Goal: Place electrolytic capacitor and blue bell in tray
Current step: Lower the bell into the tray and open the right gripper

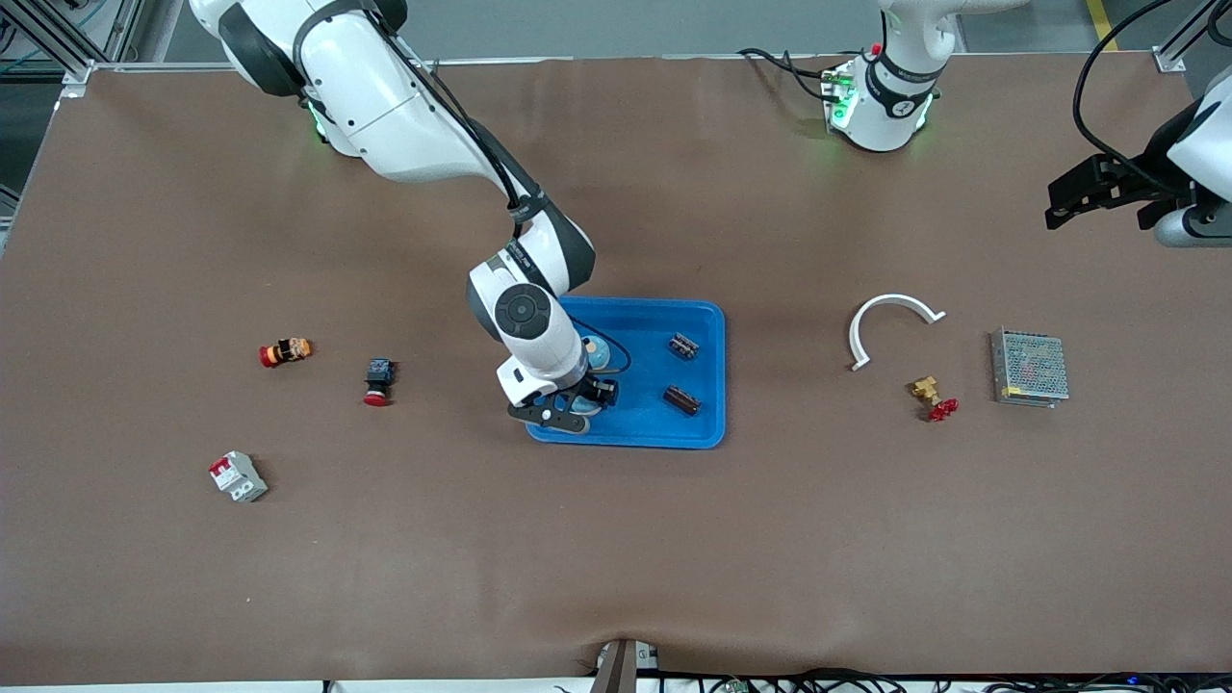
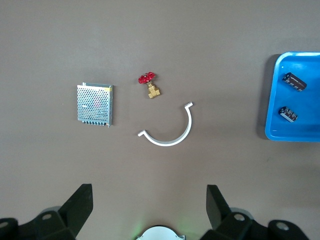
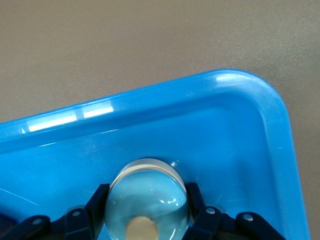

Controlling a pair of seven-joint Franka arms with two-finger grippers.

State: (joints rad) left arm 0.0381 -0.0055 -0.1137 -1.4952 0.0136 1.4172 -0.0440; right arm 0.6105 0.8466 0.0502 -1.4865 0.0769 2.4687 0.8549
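Step in hand: we judge the bell (image 3: 147, 197) is being set down; the right tool (image 1: 570, 402) grips it, fingers (image 3: 96, 205) pressed to its sides, low inside the tray (image 1: 707, 322) at the corner toward the right arm's end and nearest the front camera.
Capacitors: two dark cylinders already lie in the tray, one (image 1: 684, 346) farther from the front camera, the other (image 1: 681, 399) nearer, both at the tray's end toward the left arm.
Progress: we judge the task close to done; only the release of the bell is left.
Next move: we would have the right tool let go once the bell sits on the tray floor, then lift straight up, clear of the rim and of the black cable looping over the tray.
Left tool (image 2: 150, 205): released, jaws wide, waiting high over the surface, well apart from the tray, toward the left arm's end.
Right wrist view: it best shows the grip on the bell and the bell's pale blue dome; whether it touches the tray floor we cannot tell.
Front view: the right arm hides most of the bell, but only here do we see the whole tray.
Left wrist view: it shows both capacitors inside the tray's end.
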